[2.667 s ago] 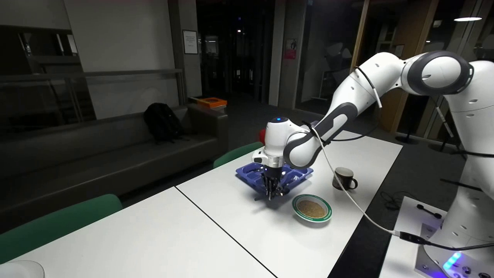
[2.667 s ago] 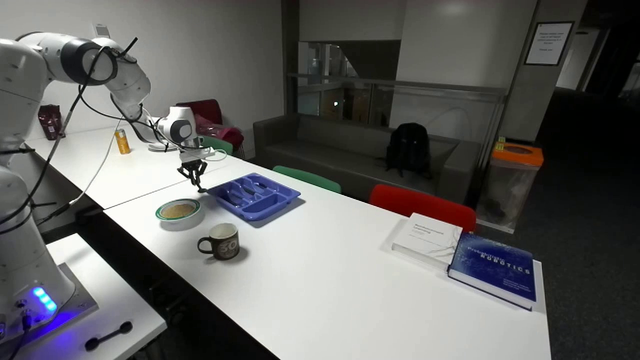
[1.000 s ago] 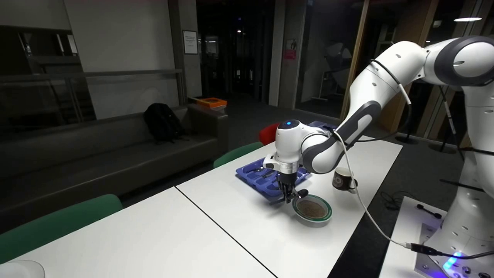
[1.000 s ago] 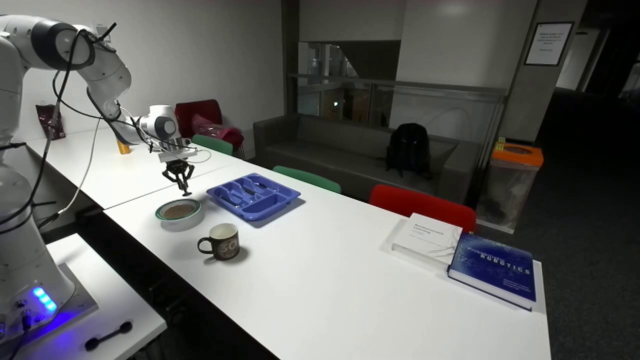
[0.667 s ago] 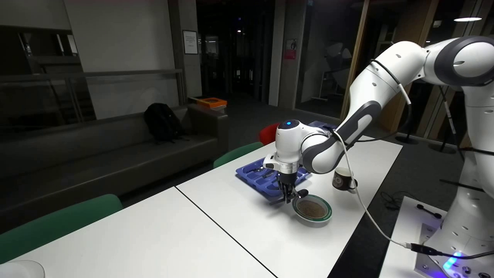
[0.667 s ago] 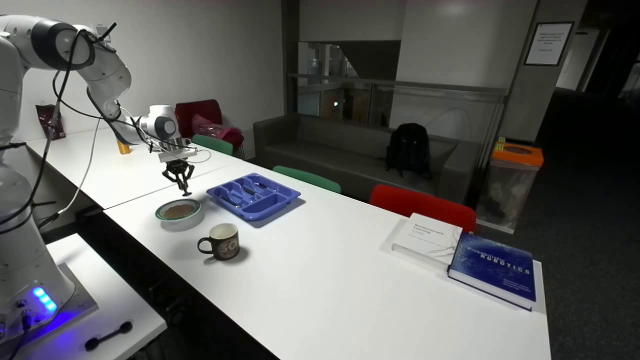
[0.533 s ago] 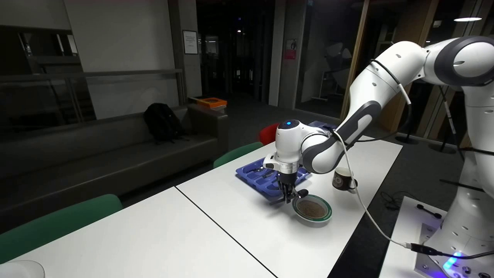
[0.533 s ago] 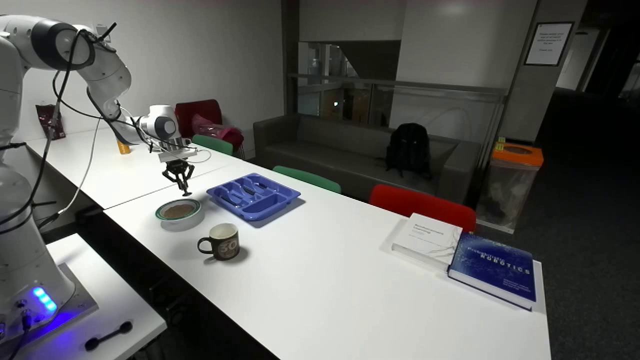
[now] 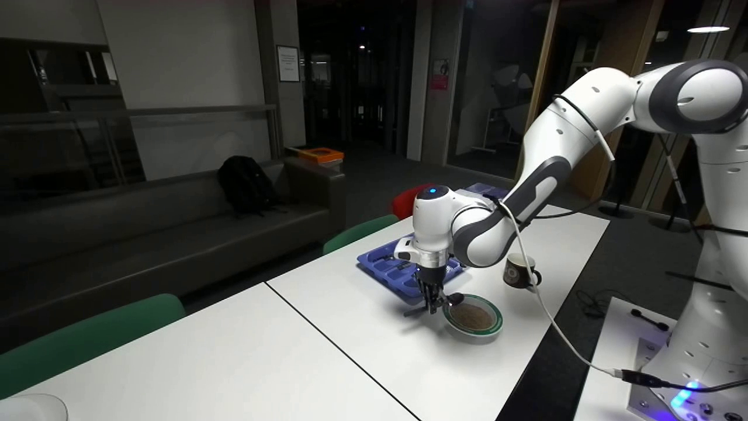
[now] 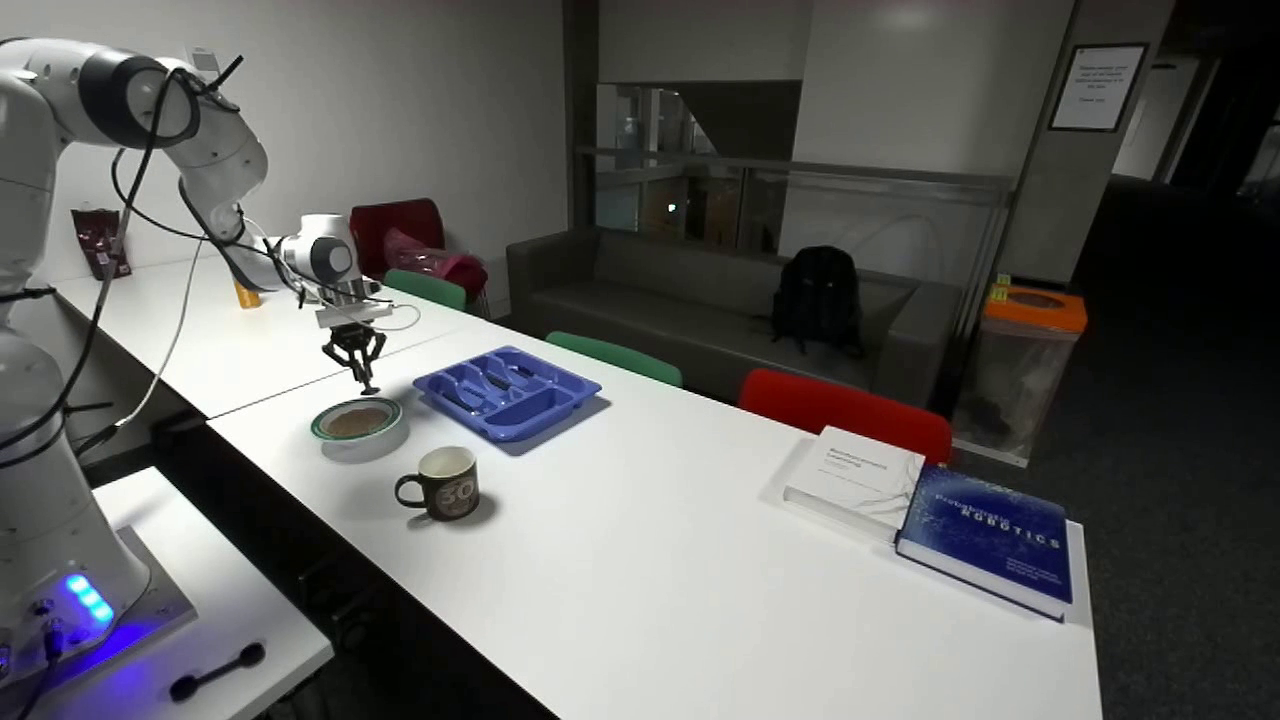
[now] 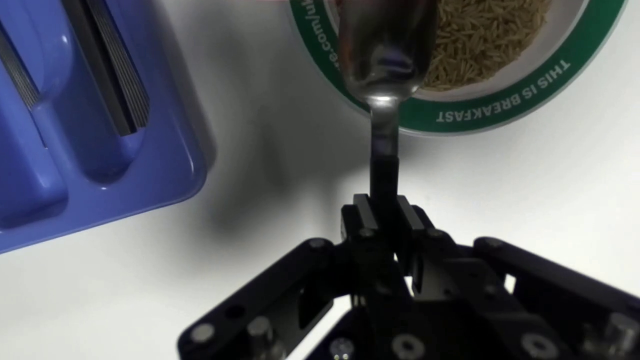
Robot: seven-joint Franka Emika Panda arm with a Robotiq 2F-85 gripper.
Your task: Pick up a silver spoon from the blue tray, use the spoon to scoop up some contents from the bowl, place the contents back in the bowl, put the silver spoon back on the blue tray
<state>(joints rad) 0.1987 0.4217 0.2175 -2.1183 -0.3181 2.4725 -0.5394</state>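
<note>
The gripper (image 11: 384, 215) pinches the silver spoon (image 11: 384, 95) by its dark handle (image 11: 384, 175) and sits slightly lower than a moment ago in both exterior views, probably lining up to scoop. The spoon's long axis runs up the wrist view, head at the top, over the left edge of the cereal bowl (image 11: 425, 115) of brown rice (image 11: 480, 45), upper right; the blue cutlery tray (image 11: 165, 185) lies upper left.

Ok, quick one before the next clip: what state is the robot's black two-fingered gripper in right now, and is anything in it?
Black two-fingered gripper: closed, holding the silver metal spoon by its black handle.
</note>
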